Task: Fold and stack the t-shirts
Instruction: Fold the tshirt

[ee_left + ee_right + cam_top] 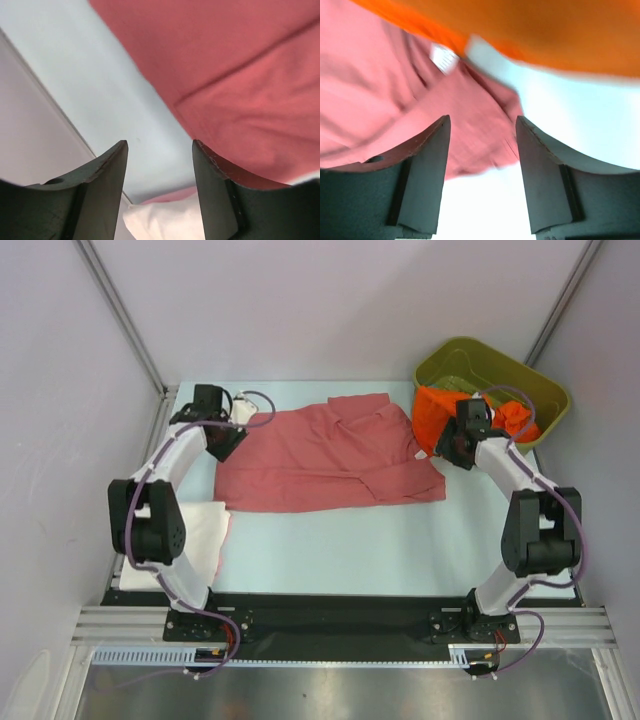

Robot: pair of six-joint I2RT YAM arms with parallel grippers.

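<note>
The salmon-red t-shirt (325, 455) lies spread and rumpled across the middle back of the table. It also shows in the left wrist view (240, 75) and in the right wrist view (385, 100). My left gripper (225, 440) hangs open and empty over the shirt's left edge (160, 145). My right gripper (448, 448) hangs open and empty over the shirt's right edge (482, 122). The bright orange t-shirt (435, 412) hangs out of the bin and shows in the right wrist view (545, 30). A white t-shirt (200, 530) lies folded at the left front, partly under the left arm. The teal shirt is out of view.
The olive-green plastic bin (490, 375) stands at the back right corner. The white cloth also shows between the left fingers (165, 220). Enclosure walls and metal posts (120, 310) close in the table at the left and right.
</note>
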